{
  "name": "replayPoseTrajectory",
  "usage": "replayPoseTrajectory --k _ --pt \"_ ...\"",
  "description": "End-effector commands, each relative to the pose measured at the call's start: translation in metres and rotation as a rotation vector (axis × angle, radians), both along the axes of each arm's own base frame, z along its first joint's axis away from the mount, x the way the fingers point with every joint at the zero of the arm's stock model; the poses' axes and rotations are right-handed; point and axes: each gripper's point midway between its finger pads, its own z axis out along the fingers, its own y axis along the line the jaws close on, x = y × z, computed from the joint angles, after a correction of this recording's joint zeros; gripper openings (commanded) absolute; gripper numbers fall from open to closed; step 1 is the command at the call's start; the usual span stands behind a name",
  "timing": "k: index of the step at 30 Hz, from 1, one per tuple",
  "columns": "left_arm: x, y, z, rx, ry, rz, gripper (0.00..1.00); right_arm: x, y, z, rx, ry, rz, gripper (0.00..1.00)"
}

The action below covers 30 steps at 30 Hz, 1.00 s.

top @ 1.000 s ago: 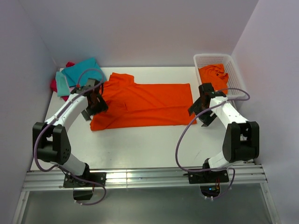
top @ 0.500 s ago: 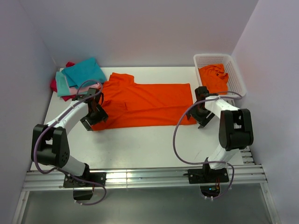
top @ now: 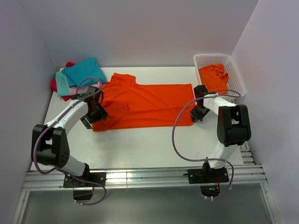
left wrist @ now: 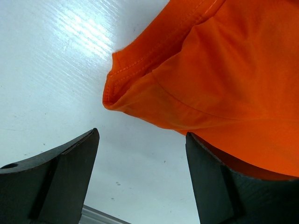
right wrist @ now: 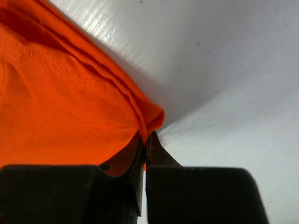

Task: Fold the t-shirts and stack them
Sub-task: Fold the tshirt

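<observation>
A bright orange t-shirt (top: 145, 105) lies spread flat across the middle of the white table (top: 140, 144). My right gripper (top: 194, 115) is at the shirt's near right corner. In the right wrist view this gripper (right wrist: 145, 136) is shut on the folded hem of the orange fabric (right wrist: 60, 93). My left gripper (top: 92, 119) is at the near left corner, open. In the left wrist view the left gripper (left wrist: 141, 139) stands just short of the sleeve hem (left wrist: 117, 84), with bare table between its fingers. Its right finger (left wrist: 210, 182) hovers above the orange cloth.
A white lattice basket (top: 236, 70) at the back right holds another orange tee (top: 214, 77). A pile at the back left has a teal tee (top: 84, 72) on top, with pink and crimson (top: 55, 85) edges showing beneath. Walls close in on the sides and the back.
My right gripper moved down onto the shirt's near right corner and shut on the hem. My left gripper slid slightly toward the near left corner and stayed open.
</observation>
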Motion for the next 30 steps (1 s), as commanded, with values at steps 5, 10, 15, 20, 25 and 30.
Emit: replayPoseTrajectory --k 5,10,15,20,25,30 --pt "-0.002 0.003 0.005 0.003 -0.034 -0.002 0.80 -0.041 -0.034 0.008 -0.135 0.071 0.008 0.00" --pt "-0.008 0.002 -0.001 -0.009 -0.017 0.003 0.80 -0.070 -0.051 0.018 -0.146 0.091 -0.049 0.00" --pt "-0.008 -0.001 0.000 -0.024 -0.025 -0.001 0.80 -0.086 -0.051 0.021 -0.114 0.093 -0.075 0.00" --pt "-0.003 -0.012 -0.002 -0.084 -0.054 -0.023 0.78 -0.089 -0.050 0.013 -0.107 0.110 -0.071 0.00" --pt "0.008 -0.037 0.008 -0.197 -0.139 -0.098 0.79 -0.090 -0.050 0.011 -0.103 0.102 -0.074 0.00" --pt "0.002 -0.043 -0.005 -0.212 -0.125 -0.146 0.77 -0.090 -0.051 0.011 -0.109 0.106 -0.079 0.00"
